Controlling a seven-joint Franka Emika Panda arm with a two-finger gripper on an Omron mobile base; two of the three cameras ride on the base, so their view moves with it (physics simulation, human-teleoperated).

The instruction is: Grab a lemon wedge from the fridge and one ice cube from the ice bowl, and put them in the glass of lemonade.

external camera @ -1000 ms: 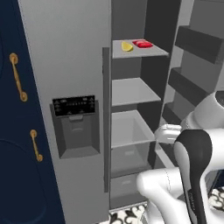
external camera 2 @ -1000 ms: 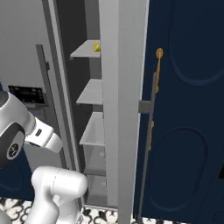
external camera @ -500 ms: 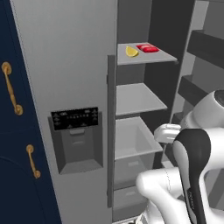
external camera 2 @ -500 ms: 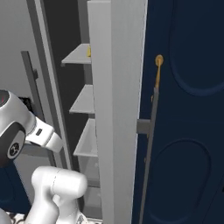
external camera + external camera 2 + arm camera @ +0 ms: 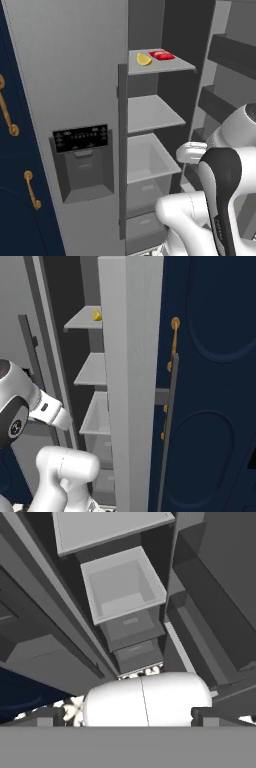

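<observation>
Grey fridge, left base view: tall grey double-door fridge (image 5: 75,75) stands with its right door swung open and its left door, carrying the black dispenser panel (image 5: 81,138), closed.
Top shelf: small bright yellow lemon wedge (image 5: 144,59) lies on the fridge's top grey inner shelf (image 5: 175,65), just beside a flat red item (image 5: 162,55) to its right.
Lower fridge: a bare grey middle shelf (image 5: 152,112) sits below the top shelf, and an open grey drawer bin (image 5: 150,160) below that.
Surroundings: navy cabinet with gold handles (image 5: 12,165) adjoins the fridge's left side.
Fridge, right base view: the open fridge door is seen edge-on (image 5: 131,381); the lemon wedge (image 5: 97,315) rests at the right end of the top shelf, close behind that door edge.
Fridge, hand view: camera looks down past the grey drawer bin (image 5: 122,584) toward the fridge's lower drawers.
Claw: two dark fingertips (image 5: 50,716) stand far apart at the lower edge of the hand view, nothing between them; the gripper (image 5: 127,716) sits low before the fridge, well below the wedge's shelf.
</observation>
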